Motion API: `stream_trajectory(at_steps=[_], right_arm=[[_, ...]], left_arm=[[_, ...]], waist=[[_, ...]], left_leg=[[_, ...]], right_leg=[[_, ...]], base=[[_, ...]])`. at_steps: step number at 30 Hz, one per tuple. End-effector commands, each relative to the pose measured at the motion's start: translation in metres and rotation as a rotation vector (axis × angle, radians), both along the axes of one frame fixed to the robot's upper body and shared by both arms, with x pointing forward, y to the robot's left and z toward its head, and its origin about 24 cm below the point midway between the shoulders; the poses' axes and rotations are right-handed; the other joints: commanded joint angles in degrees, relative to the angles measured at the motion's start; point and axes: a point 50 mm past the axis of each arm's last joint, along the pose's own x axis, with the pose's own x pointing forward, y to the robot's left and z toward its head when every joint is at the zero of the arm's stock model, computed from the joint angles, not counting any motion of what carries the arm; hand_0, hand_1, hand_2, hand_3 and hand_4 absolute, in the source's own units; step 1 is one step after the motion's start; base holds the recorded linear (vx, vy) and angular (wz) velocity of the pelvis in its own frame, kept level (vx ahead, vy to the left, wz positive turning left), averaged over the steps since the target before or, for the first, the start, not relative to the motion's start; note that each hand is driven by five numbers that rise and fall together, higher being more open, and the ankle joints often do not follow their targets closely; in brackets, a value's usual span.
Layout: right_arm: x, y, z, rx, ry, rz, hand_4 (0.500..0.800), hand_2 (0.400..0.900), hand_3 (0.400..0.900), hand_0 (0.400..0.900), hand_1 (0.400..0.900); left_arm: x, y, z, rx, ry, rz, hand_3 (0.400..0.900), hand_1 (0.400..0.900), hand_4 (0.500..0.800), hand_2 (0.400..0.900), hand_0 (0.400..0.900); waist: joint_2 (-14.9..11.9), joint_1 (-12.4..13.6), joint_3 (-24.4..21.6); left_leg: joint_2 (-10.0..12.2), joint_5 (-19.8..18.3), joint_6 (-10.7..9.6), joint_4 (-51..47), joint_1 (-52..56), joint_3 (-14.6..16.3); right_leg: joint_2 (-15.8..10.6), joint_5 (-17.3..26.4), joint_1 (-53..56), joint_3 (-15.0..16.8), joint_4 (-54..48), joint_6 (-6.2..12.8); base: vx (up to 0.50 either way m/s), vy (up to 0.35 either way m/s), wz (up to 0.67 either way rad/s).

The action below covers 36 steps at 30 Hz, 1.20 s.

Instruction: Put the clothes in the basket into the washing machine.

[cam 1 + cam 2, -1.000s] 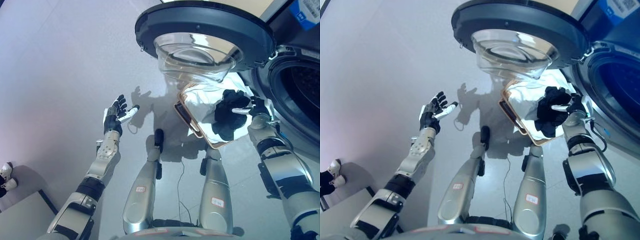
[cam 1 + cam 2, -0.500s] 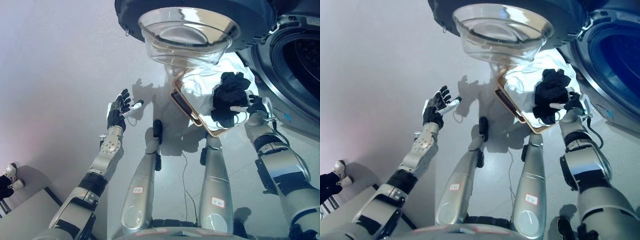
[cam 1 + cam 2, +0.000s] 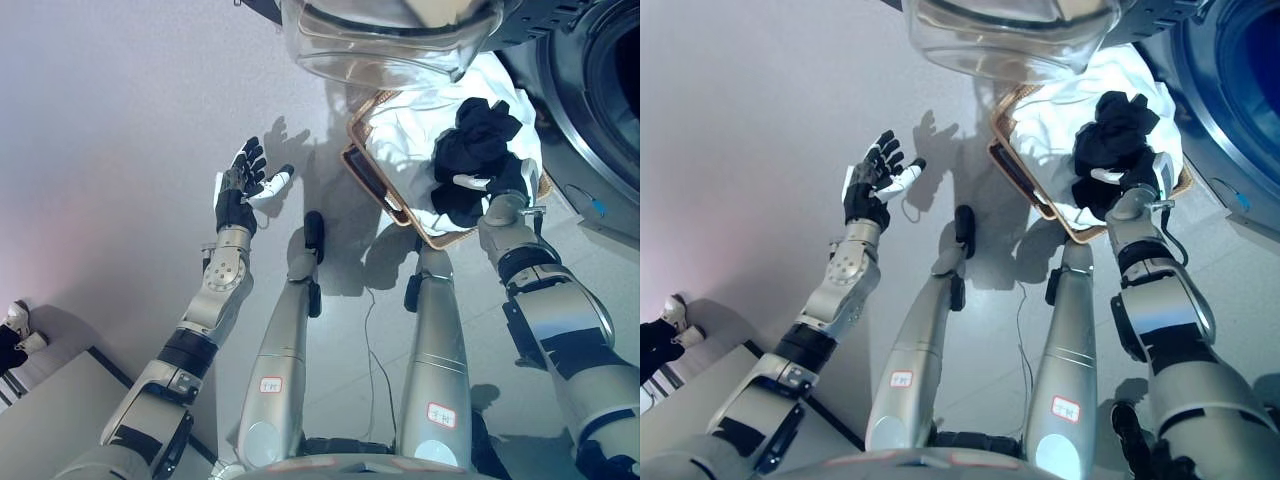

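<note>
A wicker basket (image 3: 372, 190) lined with white cloth (image 3: 410, 130) stands on the floor below the open washing machine door (image 3: 390, 40). My right hand (image 3: 500, 180) is still open at a black garment (image 3: 475, 150) that lies in the basket, just left of the drum opening (image 3: 615, 90). The garment (image 3: 1110, 140) and the hand (image 3: 1132, 175) also show in the right eye view. My left hand (image 3: 243, 185) is open, fingers spread, held over the bare floor left of the basket, holding nothing.
The round door with its glass bowl (image 3: 1010, 40) hangs over the basket's far side. A pale low platform edge (image 3: 60, 410) lies at the lower left. A person's shoe (image 3: 15, 330) shows at the left edge.
The camera has tilted, so the whole scene has shifted up. My right hand has moved down to the black garment in the basket. The left hand stays open.
</note>
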Motion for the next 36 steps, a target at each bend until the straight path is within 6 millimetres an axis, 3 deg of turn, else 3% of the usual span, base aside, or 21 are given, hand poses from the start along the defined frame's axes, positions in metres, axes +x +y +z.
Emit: stream_trajectory(at_steps=[1, 7, 12, 17, 21, 27, 31, 36], right_arm=[[0.006, 0.012, 0.007, -0.09, 0.01, 0.084, 0.5, 0.4, 0.4, 0.4, 0.4], [0.003, 0.004, 0.003, -0.095, 0.026, 0.063, 0.5, 0.4, 0.4, 0.4, 0.4], [-0.009, -0.019, -0.006, -0.081, 0.064, -0.004, 0.5, 0.4, 0.4, 0.4, 0.4], [-0.023, -0.037, -0.022, -0.029, 0.086, -0.063, 0.5, 0.4, 0.4, 0.4, 0.4], [-0.034, -0.043, -0.04, 0.141, 0.035, -0.114, 0.5, 0.4, 0.4, 0.4, 0.4], [-0.049, -0.052, -0.059, 0.644, -0.244, -0.308, 0.5, 0.4, 0.4, 0.4, 0.4], [-0.052, -0.058, -0.053, 0.952, -0.53, -0.418, 0.5, 0.4, 0.4, 0.4, 0.4], [-0.061, -0.083, -0.029, 0.995, -0.748, -0.418, 0.5, 0.4, 0.4, 0.4, 0.4]], left_arm=[[-0.004, 0.009, 0.035, -0.035, -0.187, 0.043, 0.9, 0.9, 0.8, 0.9, 0.9], [-0.003, 0.008, 0.03, -0.037, -0.165, 0.042, 0.9, 0.9, 0.8, 0.9, 0.9], [-0.001, 0.011, 0.024, -0.031, -0.136, 0.046, 0.9, 0.9, 0.8, 0.9, 0.9], [0.001, 0.016, 0.004, -0.035, -0.052, 0.055, 0.9, 0.9, 0.8, 0.9, 0.9], [0.001, 0.024, -0.017, -0.023, 0.039, 0.081, 0.9, 0.9, 0.8, 0.9, 0.9], [-0.01, 0.039, -0.044, -0.065, 0.136, 0.123, 0.9, 0.9, 0.8, 0.9, 0.9], [-0.017, 0.049, -0.054, -0.102, 0.166, 0.153, 0.9, 0.9, 0.8, 0.9, 0.9], [-0.019, 0.049, -0.053, -0.113, 0.152, 0.143, 0.9, 0.9, 0.8, 0.9, 0.9]], waist=[[3.21, 1.61, -0.3], [2.69, 1.0, -0.3], [2.24, 0.31, -0.3], [1.02, -0.56, -0.53], [0.02, -1.28, -1.87], [-0.08, -1.37, -4.69], [1.82, -1.22, -6.54], [3.15, -1.49, -8.08]], left_leg=[[-0.39, -7.67, 0.46, 7.3, -0.72, -0.93], [-0.37, -7.68, 0.37, 6.69, 1.46, -0.39], [-0.25, -7.85, -0.08, 5.05, 7.55, -0.18], [0.33, -7.53, -0.51, 1.01, 16.51, -0.09], [1.04, -6.95, -0.75, -3.05, 23.22, 0.13], [1.83, -6.3, -1.11, -7.78, 30.01, 0.36], [2.03, -6.19, -1.42, -10.38, 32.31, 0.27], [2.52, -4.63, -1.93, -13.17, 33.63, -0.71]], right_leg=[[-1.66, 5.67, -0.58, 0.7, -3.36, 2.82], [-1.76, 5.93, 1.53, 1.01, -4.34, 2.78], [-2.41, 5.84, 7.99, 0.43, -6.04, 2.89], [-3.08, 6.19, 17.02, -0.49, -9.38, 3.25], [-3.05, 6.12, 23.18, -1.01, -11.89, 3.61], [-3.06, 5.93, 28.4, -1.21, -14.21, 3.87], [-3.01, 4.53, 29.01, -0.82, -13.74, 4.22], [-2.83, 2.77, 27.93, -0.16, -11.21, 4.11]], base=[[0.0, 0.021, -0.05], [0.0, 0.009, -0.02], [0.04, -0.01, 0.02], [0.09, -0.026, -0.05], [0.12, -0.026, -0.13], [0.11, -0.037, -0.08], [0.06, -0.031, -0.02], [0.05, -0.065, 0.11]])
